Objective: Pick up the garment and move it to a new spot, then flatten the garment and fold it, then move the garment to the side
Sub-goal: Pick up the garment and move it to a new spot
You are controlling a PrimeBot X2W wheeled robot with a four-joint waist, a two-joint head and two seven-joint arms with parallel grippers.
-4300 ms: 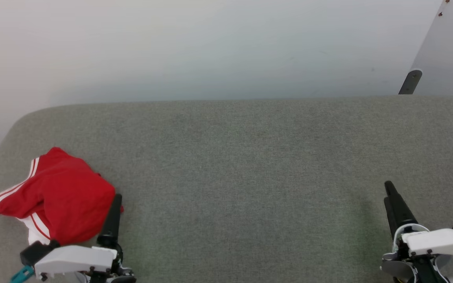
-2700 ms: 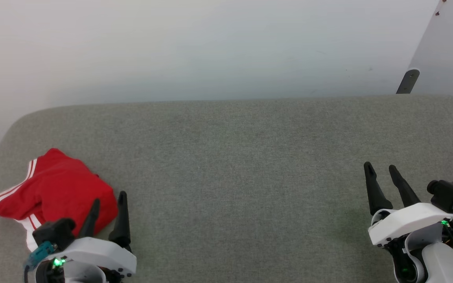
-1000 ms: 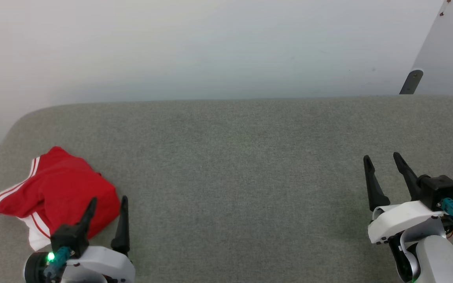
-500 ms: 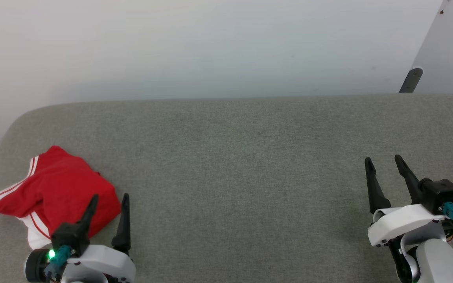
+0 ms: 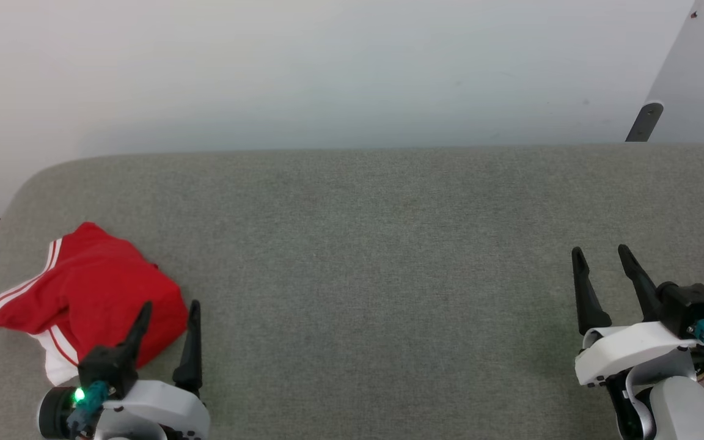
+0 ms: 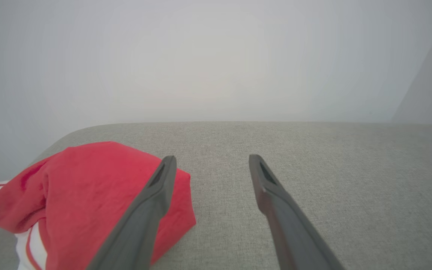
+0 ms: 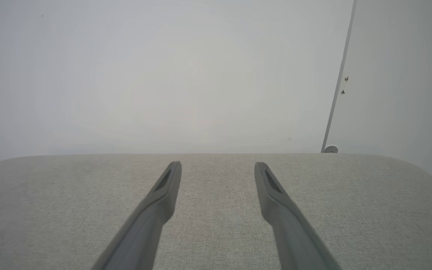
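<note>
Head view: one crumpled garment (image 5: 92,287), one grey surface (image 5: 358,256), two empty wide-open hands, left hand (image 5: 170,304) and right hand (image 5: 600,249).

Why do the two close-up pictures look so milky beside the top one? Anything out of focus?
Head view: sharp, soft even light, just a faint shadow on the grey cushion beside the right gripper, and a green lamp glowing. Left wrist view: hazy, the garment looks paler, the fingers blur toward the bottom edge. Right wrist view: same haze, fingers soft up close.

White shells (image 5: 156,398); black tapered jaws
</note>
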